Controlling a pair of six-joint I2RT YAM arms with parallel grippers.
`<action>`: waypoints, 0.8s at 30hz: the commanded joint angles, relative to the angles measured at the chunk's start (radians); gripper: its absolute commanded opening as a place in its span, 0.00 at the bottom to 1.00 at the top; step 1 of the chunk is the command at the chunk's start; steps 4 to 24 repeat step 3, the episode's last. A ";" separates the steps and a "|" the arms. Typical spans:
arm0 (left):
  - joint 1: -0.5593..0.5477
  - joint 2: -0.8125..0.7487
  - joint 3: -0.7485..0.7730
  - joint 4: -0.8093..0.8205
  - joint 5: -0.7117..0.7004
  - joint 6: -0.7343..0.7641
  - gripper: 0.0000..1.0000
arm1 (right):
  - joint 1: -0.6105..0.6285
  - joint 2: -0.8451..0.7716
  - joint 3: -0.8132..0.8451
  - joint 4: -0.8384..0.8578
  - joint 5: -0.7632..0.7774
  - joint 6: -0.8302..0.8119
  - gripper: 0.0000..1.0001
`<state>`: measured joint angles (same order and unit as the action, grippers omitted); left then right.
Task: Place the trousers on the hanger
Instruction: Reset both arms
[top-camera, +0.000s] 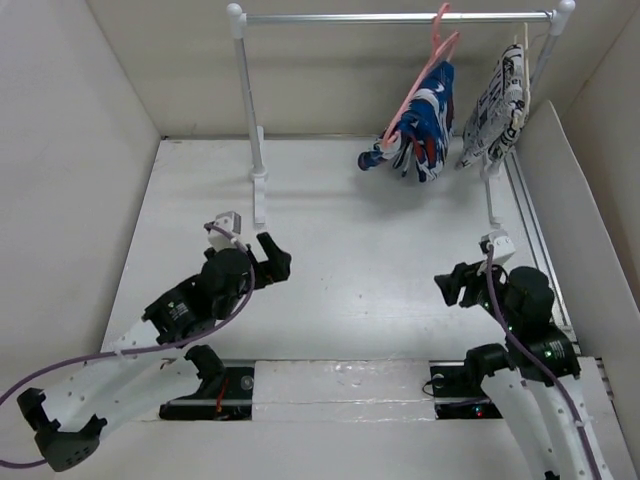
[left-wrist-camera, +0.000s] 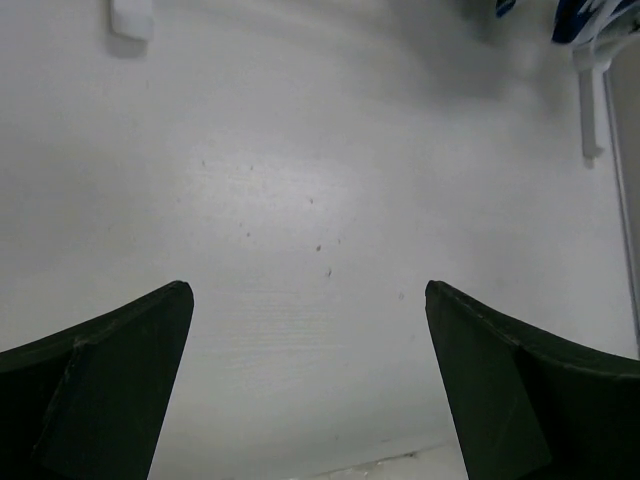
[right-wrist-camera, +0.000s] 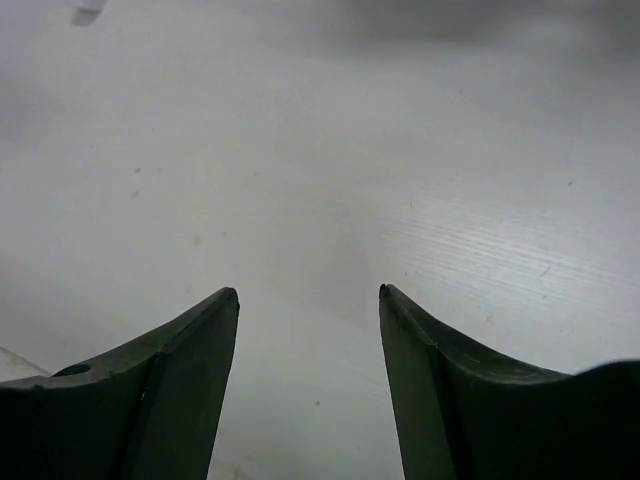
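The blue splashed trousers (top-camera: 425, 125) hang draped over the pink hanger (top-camera: 428, 70), whose hook sits on the metal rail (top-camera: 390, 17) at the back right. A corner of the trousers shows at the top right of the left wrist view (left-wrist-camera: 585, 15). My left gripper (top-camera: 272, 258) is open and empty, well above the table at the left, far from the trousers. My right gripper (top-camera: 452, 285) is open and empty over the table at the right. Both wrist views show only bare table between the fingers (left-wrist-camera: 130, 360) (right-wrist-camera: 180, 370).
A white garment with black print (top-camera: 497, 105) hangs on a cream hanger at the rail's right end. The rack's white posts (top-camera: 250, 110) and feet (top-camera: 259, 195) stand on the table. White walls (top-camera: 70, 150) enclose left, back and right.
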<state>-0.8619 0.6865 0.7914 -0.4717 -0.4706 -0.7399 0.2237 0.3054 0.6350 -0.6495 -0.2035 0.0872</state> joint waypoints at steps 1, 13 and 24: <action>0.003 -0.015 -0.058 0.073 0.122 -0.069 0.99 | 0.000 0.027 -0.038 0.023 0.007 0.022 0.64; 0.003 0.008 -0.041 0.096 0.142 -0.065 0.99 | 0.000 0.085 -0.008 0.068 -0.020 0.007 0.64; 0.003 0.008 -0.041 0.096 0.142 -0.065 0.99 | 0.000 0.085 -0.008 0.068 -0.020 0.007 0.64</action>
